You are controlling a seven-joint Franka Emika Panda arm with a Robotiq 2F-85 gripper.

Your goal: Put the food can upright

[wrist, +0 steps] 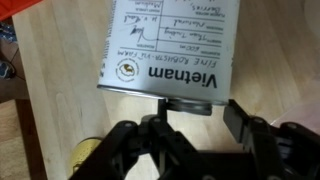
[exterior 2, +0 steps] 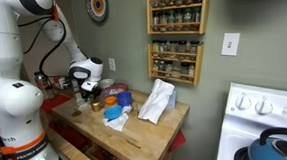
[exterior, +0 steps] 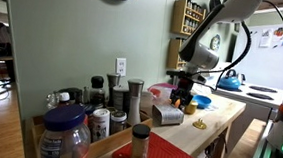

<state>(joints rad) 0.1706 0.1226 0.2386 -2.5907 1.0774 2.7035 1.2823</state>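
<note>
One food can (exterior: 166, 114) lying sideways, two fingers (wrist: 240, 120) near

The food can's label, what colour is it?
The food can has a whitish label with dark print reading Vietnam, clearest in the wrist view.

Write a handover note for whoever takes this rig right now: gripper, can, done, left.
Gripper: part-closed, most likely holding the can, fingers either side of the can's near end in the wrist view.
Can: on its side on the wooden counter, label facing the wrist camera. A small yellow jar stands close by.
Done: gripper is lined up at the can and most likely has hold of it.
Left: tip the can upright, set it down, let go. Probably keep clear of the yellow jar while turning it.
</note>
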